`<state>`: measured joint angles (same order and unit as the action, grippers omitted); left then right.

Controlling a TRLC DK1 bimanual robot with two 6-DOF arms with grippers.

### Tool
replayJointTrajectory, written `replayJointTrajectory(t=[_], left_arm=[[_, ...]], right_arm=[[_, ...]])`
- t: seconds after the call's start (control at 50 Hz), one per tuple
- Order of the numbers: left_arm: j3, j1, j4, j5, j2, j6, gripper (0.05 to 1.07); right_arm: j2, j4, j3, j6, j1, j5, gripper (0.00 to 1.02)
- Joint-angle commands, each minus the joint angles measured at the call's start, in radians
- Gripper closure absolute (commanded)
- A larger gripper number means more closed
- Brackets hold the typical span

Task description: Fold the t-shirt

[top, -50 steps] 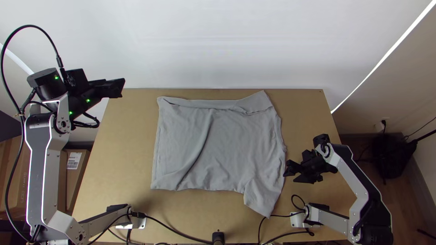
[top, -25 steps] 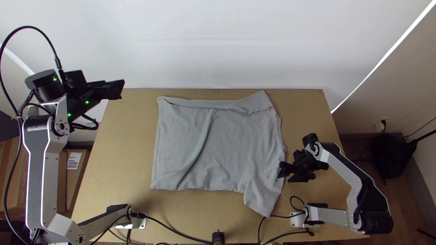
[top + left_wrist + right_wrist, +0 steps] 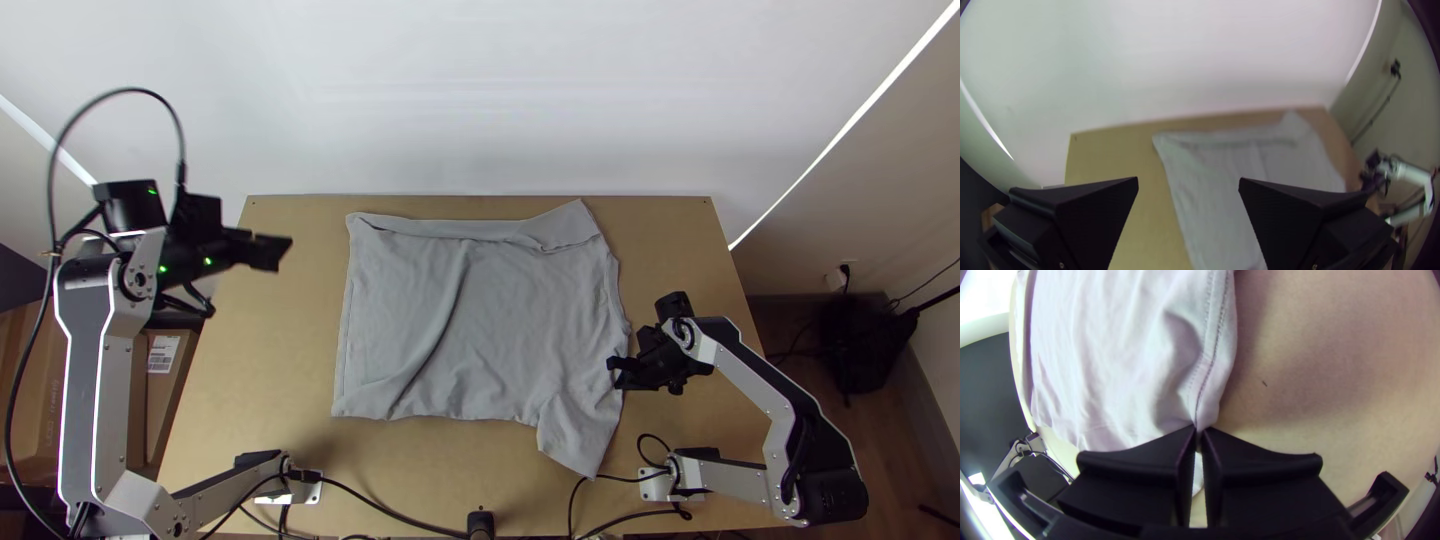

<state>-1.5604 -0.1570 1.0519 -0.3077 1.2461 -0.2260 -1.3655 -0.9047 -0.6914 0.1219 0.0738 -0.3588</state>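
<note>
Across the tabletop's (image 3: 280, 340) middle, near its far edge, the grey t-shirt (image 3: 520, 320) lies spread, with 1 flap (image 3: 580, 440) trailing toward the near edge. Toward the right edge, the right claw (image 3: 1198, 430) pinches its stitched side (image 3: 1212, 355). By the far left corner, the left claw (image 3: 1188, 185) stands spread and empty. Gripping for a side fold seems in hand; next, the left claw likely needs lowering to the shirt.

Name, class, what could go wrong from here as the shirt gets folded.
The right pincer pinches only a little of the shirt, at its side edge, so the grip could slip. The left pincer is open and off the shirt, so a one-sided pull might skew it. The slanting crease may get trapped in the fold.
</note>
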Motion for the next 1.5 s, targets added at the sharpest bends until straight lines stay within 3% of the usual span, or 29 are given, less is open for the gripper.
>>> replayJointTrajectory(t=[0.0,0.22,0.38,0.6,0.8,0.98,1.12,1.24,1.4,1.48], left_arm=[[0.129,0.013,0.097,-0.013,-0.011,-0.23,0.11],[0.329,0.013,0.346,0.012,-0.043,-0.558,0.11],[0.481,0.06,0.441,0.206,-0.063,-0.693,0.11],[0.589,0.093,0.45,0.245,0.046,-0.635,0.11],[0.642,0.108,0.324,0.174,0.187,-0.552,0.11],[0.7,0.145,0.214,0.145,0.173,-0.549,0.11],[0.714,0.182,0.2,0.142,0.205,-0.455,0.11],[0.734,0.206,0.194,0.105,0.21,-0.432,0.29],[0.76,0.226,0.191,0.091,0.216,-0.415,0.29],[0.77,0.237,0.18,0.087,0.219,-0.412,0.37]], right_arm=[[0.019,0.004,0.026,-0.015,-0.006,0.006,1.0],[0.022,0.009,0.026,-0.018,-0.025,0.004,1.0],[0.019,0.012,0.023,-0.019,-0.026,0.004,1.0],[0.016,0.015,0.024,-0.015,-0.034,0.004,1.0],[0.008,0.02,0.021,-0.007,-0.035,0.004,1.0],[0.005,0.023,0.02,-0.002,-0.04,0.003,1.0],[0.005,0.026,0.021,-0.001,-0.045,0.003,1.0],[0.003,0.03,0.021,-0.001,-0.045,0.003,1.0],[0.002,0.035,0.021,0.004,-0.046,0.003,1.0],[0.002,0.036,0.021,0.005,-0.046,0.003,1.0]])
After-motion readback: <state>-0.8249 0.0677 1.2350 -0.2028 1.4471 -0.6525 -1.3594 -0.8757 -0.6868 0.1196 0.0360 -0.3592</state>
